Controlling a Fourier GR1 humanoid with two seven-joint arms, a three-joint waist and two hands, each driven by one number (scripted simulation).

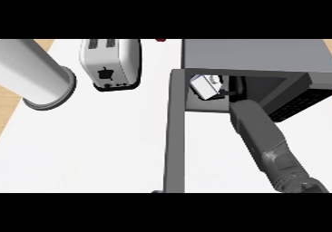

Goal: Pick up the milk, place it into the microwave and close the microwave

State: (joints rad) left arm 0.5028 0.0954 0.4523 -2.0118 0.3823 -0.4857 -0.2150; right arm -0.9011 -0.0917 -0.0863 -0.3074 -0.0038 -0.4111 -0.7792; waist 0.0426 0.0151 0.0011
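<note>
My right hand (230,89) is deep inside the microwave (262,54), against the milk (203,86), which sits tilted on the oven floor near the left wall. Whether my fingers have the carton or have let go, I cannot tell (the roof shadows them). I judge the forearm runs in low to clear that roof. The door (174,131) stands swung wide toward me, leaving room to back out. Toaster (109,63) and roll (33,74) sit well clear.
</note>
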